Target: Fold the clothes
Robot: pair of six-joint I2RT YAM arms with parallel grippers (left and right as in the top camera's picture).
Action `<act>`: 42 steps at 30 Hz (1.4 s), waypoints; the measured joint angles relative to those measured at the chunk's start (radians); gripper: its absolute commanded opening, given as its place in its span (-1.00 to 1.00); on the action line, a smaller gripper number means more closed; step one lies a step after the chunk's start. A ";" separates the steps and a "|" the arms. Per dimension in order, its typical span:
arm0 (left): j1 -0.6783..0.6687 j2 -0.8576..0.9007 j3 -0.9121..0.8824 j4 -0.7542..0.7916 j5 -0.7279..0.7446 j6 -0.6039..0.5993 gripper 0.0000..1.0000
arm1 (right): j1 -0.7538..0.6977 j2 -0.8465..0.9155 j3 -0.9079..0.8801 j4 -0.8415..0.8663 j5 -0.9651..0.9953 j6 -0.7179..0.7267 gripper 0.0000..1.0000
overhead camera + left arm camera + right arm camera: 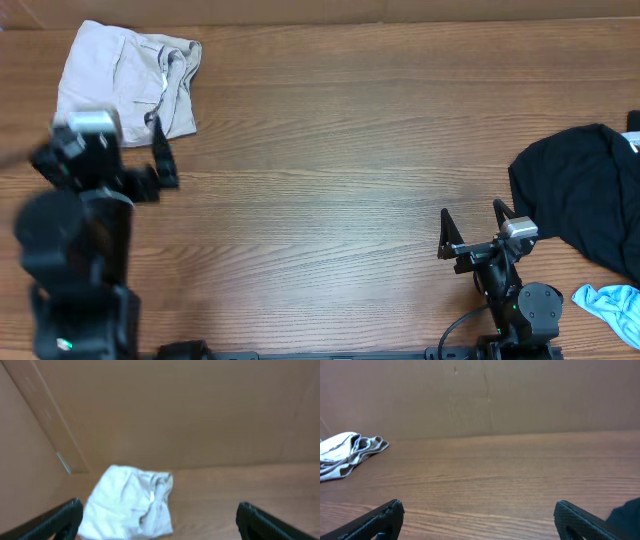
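The beige shorts (pixel 120 75) lie folded into a compact bundle at the table's far left corner. They also show in the left wrist view (pixel 125 505) and, far off to the left, in the right wrist view (pixel 345 452). My left gripper (pixel 110 135) is open and empty, just in front of the shorts, which sit ahead between its fingers (pixel 160 505). My right gripper (pixel 470 212) is open and empty above bare wood at the front right (pixel 478 505).
A black garment (pixel 585 195) lies crumpled at the right edge, its corner just showing in the right wrist view (pixel 627 515). A small light blue cloth (pixel 610 303) lies at the front right corner. A brown wall (pixel 200 410) stands behind the table.
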 measured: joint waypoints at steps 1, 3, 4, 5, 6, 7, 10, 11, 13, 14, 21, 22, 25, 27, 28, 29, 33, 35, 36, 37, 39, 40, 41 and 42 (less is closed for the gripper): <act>0.000 -0.051 -0.078 0.034 0.007 -0.011 0.99 | 0.000 0.000 0.000 0.000 0.000 0.000 1.00; 0.000 -0.145 -0.216 0.091 0.016 -0.029 1.00 | 0.000 0.000 0.000 0.000 0.000 0.000 1.00; 0.000 -0.196 -0.288 0.121 0.021 -0.043 1.00 | 0.000 0.000 0.000 -0.001 0.000 0.000 1.00; 0.000 -0.225 -0.331 0.137 0.022 -0.050 1.00 | 0.000 0.000 0.000 0.000 0.000 0.000 1.00; 0.000 -0.267 -0.392 0.170 0.026 -0.062 1.00 | 0.000 0.000 0.000 0.000 0.000 0.000 1.00; 0.000 -0.304 -0.448 0.196 0.029 -0.073 1.00 | 0.000 0.000 0.000 0.000 0.000 0.000 1.00; 0.000 -0.399 -0.610 0.288 0.045 -0.104 0.99 | 0.000 0.000 0.000 0.000 0.000 0.000 1.00; 0.000 -0.427 -0.660 0.317 0.050 -0.117 1.00 | 0.000 0.000 0.000 0.000 0.000 0.000 1.00; 0.000 -0.476 -0.746 0.375 0.059 -0.142 1.00 | 0.000 0.000 0.000 0.000 0.000 0.000 1.00; 0.000 -0.500 -0.784 0.401 0.064 -0.153 0.99 | 0.000 0.000 0.000 0.000 0.000 0.000 1.00; 0.000 -0.616 -0.938 0.479 0.090 -0.200 1.00 | 0.000 0.000 0.000 0.000 0.000 0.000 1.00; 0.000 -0.630 -0.947 0.472 0.090 -0.203 1.00 | 0.000 0.000 0.000 -0.001 0.000 0.001 1.00; 0.000 -0.665 -0.955 0.432 0.090 -0.203 1.00 | 0.000 0.000 0.000 -0.001 0.000 0.000 1.00; 0.000 -0.685 -0.956 0.393 0.089 -0.203 0.99 | 0.000 0.000 0.000 0.000 0.000 0.000 1.00; 0.000 -0.692 -0.956 0.369 0.090 -0.204 1.00 | 0.000 0.000 0.000 0.000 0.000 0.000 1.00; 0.000 -0.694 -0.956 0.352 0.089 -0.203 0.99 | 0.000 0.000 0.000 0.000 0.000 0.000 1.00; 0.000 -0.696 -0.958 0.336 0.089 -0.204 1.00 | 0.000 0.000 0.000 -0.001 0.000 0.000 1.00; 0.000 -0.696 -0.958 0.336 0.090 -0.204 1.00 | 0.000 0.000 0.000 0.000 0.000 0.000 1.00; 0.000 -0.696 -0.958 0.336 0.089 -0.204 1.00 | 0.000 0.000 0.000 -0.001 0.000 0.000 1.00; 0.000 -0.696 -0.958 0.336 0.090 -0.204 1.00 | 0.000 0.000 0.000 -0.001 0.000 0.000 1.00; 0.000 -0.696 -0.958 0.336 0.089 -0.204 0.99 | 0.000 0.000 0.000 -0.001 0.000 0.000 1.00; 0.000 -0.696 -0.958 0.336 0.089 -0.204 1.00 | 0.000 0.000 0.000 -0.001 0.000 0.000 1.00; 0.000 -0.696 -0.958 0.336 0.089 -0.204 1.00 | 0.000 0.000 0.000 0.000 0.000 0.000 1.00; 0.000 -0.696 -0.958 0.336 0.089 -0.204 1.00 | 0.000 0.000 0.000 -0.001 0.000 0.000 1.00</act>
